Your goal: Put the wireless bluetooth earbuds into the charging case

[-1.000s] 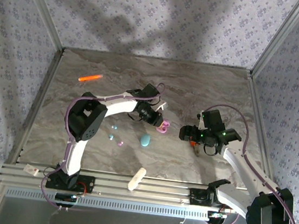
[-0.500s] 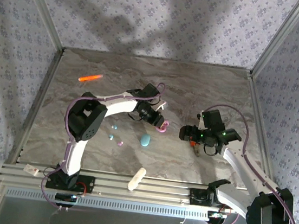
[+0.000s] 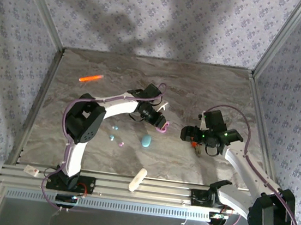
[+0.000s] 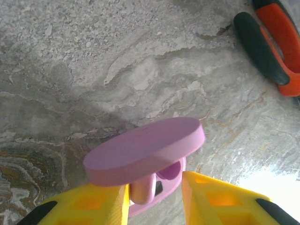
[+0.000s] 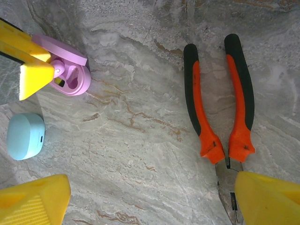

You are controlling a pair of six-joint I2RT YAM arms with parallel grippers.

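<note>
here, left pincer (image 4: 154, 185) opens at the open pink case (image 4: 145, 150); right pincer (image 5: 151, 180) gapes apart.

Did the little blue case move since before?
No. The teal case lies just where it did, with the same gap from the white stick nearer the arms.

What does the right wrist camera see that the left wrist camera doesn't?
Right wrist view, not left: the teal case and the pliers' metal nose. Left wrist view, not right: a close peek under the pink case's raised lid. Both: the open pink case, the left pincer beside it, and the pliers' orange-black handles.
</note>
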